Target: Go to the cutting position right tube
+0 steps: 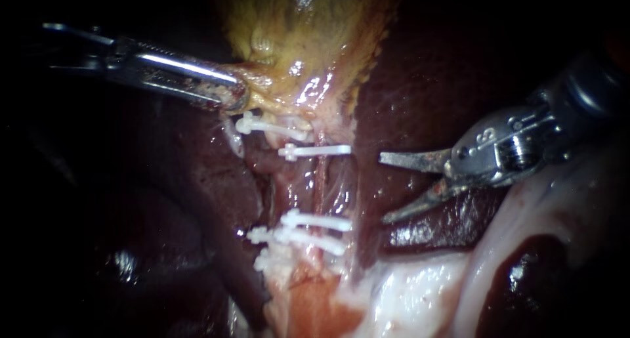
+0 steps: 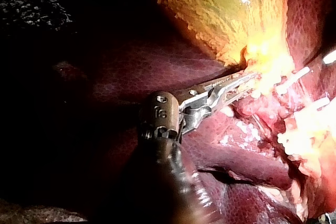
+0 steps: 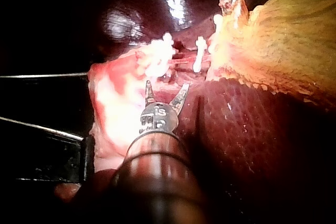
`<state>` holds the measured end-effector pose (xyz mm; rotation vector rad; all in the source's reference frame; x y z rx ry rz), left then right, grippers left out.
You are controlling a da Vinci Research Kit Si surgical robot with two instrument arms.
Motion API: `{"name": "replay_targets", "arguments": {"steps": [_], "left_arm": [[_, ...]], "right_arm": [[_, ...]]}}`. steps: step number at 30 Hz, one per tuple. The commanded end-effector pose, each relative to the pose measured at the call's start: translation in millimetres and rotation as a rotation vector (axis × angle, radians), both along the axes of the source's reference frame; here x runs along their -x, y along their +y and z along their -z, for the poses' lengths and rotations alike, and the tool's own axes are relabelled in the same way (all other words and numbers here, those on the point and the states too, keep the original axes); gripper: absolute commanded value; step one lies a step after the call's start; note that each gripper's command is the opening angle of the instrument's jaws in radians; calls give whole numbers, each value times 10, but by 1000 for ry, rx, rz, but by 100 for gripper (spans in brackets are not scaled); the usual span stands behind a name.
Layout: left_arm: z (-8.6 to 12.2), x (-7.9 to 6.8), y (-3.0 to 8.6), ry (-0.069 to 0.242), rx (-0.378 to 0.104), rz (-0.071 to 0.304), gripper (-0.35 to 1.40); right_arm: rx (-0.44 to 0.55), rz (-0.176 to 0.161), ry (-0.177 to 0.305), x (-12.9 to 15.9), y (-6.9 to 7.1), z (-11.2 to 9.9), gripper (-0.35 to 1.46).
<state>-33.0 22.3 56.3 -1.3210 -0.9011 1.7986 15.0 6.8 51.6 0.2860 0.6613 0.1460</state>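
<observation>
The dark liver (image 1: 420,62) fills most of the frame, with the yellow gallbladder (image 1: 308,29) at top centre. My left tool (image 1: 226,94) reaches in from the upper left, its jaws clamped on the gallbladder's lower edge. My right tool (image 1: 382,188), at centre right, hangs with its jaws spread and empty, near the right tube (image 1: 321,184) but not touching it. That tube runs down the middle of the frame, with white clips (image 1: 315,151) across it above and below.
</observation>
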Motion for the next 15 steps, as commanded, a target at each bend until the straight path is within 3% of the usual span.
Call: {"name": "replay_targets", "arguments": {"steps": [1,4,6,11,15], "left_arm": [[0,-1,0,-1,0,-2,-35],[7,-11,5,-6,-5,-7,-35],[17,-26,13,-12,-14,-14,-35],[46,-71,30,-31,-23,26,-35],[67,-95,37,-34,-33,51,-35]], "right_arm": [[0,-1,0,1,0,0,143],[0,-1,0,1,0,-1,143],[0,-1,0,1,0,0,143],[-1,-1,-1,1,1,0,143],[-1,-2,-1,0,2,1,143]]}}
